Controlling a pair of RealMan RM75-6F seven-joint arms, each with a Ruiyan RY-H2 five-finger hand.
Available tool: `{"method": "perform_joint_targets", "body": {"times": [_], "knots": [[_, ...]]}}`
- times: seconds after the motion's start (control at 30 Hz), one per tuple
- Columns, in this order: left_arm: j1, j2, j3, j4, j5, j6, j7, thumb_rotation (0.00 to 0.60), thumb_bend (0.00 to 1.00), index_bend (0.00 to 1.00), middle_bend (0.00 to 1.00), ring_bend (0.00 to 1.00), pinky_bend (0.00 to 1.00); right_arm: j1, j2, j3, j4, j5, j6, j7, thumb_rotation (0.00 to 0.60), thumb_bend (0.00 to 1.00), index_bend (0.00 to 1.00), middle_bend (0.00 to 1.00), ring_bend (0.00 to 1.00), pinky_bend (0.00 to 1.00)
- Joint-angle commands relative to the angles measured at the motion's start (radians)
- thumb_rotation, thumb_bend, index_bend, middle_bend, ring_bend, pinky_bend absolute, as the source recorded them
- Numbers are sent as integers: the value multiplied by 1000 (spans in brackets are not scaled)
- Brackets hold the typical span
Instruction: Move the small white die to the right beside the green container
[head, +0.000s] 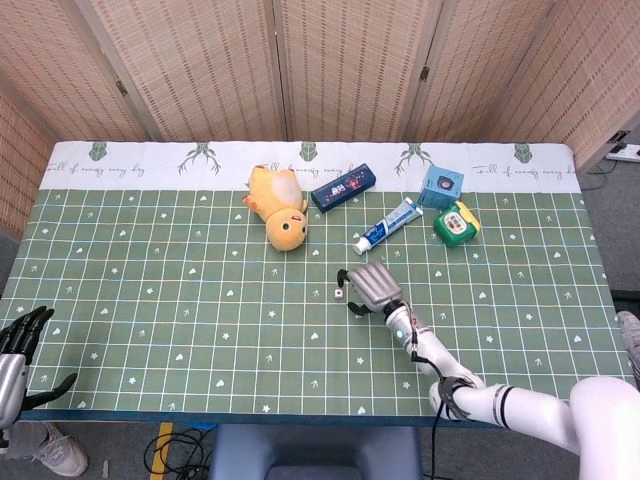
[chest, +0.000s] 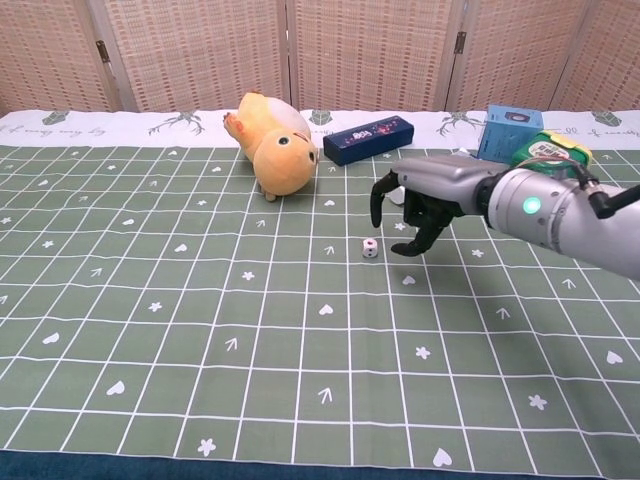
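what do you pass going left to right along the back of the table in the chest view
Orange plush toy → dark blue box → light blue box → green container. The toothpaste tube is left out, as the right hand hides most of it.

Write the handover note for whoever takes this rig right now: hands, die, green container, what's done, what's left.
Right hand: over the mat just right of the small white die, fingers curled downward but apart, holding nothing; not touching the die.
Left hand: at the table's near-left edge, fingers spread, holding nothing.
Die: on the green mat near its middle, not picked up.
Green container: far right of the mat, beside the blue box and the toothpaste tube.
Done: the reach to the die.
Left: grasp the die, carry it right, set it beside the container.
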Motion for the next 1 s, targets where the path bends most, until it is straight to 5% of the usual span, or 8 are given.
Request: {"method": "perform_joint_targets", "body": {"times": [0.03,0.57,1.0], "knots": [[2,1,1,2,0,1,-2,600,196,105,96,113,180,37,-44,2,51,31,-20,-11,600,231,439,1000,1000,1000],[6,-5,-1,27,-13,-8,-16,600,196,105,96,113,180,102,-113,-14,165,101,-26,-24,600,257,487,1000,1000,1000],[10,-8,0,38,-15,-11,-24,600,196,105,96,113,180,70,-75,-33,138,34,45,48,600,336,672,1000,1000,1000]]}}
